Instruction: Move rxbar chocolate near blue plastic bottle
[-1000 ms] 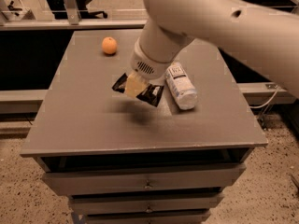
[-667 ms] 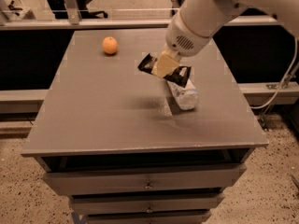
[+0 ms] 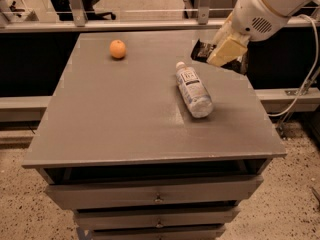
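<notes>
Fingers (image 3: 229,48) of the gripper (image 3: 220,55) pinch the rxbar chocolate (image 3: 202,49), held over the table's (image 3: 125,119) right rear edge. The blue plastic bottle (image 3: 194,89) lies just front-left, its long axis running roughly front-to-back.

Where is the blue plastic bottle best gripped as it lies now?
Grip the blue plastic bottle across its labelled middle, from above: it lies on its side, cap toward the back. The end effector, above the table at back right, holds the rxbar chocolate.
</notes>
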### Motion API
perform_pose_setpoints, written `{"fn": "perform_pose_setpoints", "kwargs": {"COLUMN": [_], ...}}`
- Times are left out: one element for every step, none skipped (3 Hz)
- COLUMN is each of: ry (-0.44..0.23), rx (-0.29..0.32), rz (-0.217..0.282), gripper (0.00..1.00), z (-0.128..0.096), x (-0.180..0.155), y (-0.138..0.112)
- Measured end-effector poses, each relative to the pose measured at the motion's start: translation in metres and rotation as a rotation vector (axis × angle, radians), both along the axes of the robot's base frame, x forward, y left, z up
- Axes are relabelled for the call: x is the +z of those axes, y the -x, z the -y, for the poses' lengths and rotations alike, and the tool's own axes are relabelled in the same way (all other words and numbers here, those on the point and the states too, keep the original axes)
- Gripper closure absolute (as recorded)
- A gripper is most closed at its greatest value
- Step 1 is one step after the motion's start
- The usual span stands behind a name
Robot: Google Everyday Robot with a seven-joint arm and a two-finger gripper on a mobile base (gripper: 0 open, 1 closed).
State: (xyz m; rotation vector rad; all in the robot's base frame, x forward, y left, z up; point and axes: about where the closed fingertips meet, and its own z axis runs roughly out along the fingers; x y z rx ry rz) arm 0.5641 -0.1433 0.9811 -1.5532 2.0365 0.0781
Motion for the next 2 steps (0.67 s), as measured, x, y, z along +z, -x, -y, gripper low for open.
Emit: {"fn": "perform_pose_setpoints", "kwargs": {"ry": [0.058, 0.096], "rx": [0.088, 0.149], "rz": [0.010, -0.008], "gripper": [1.00, 1.00], "z": [0.013, 0.019], "x": [-0.018, -0.042], "y": [0.007, 0.012]}}
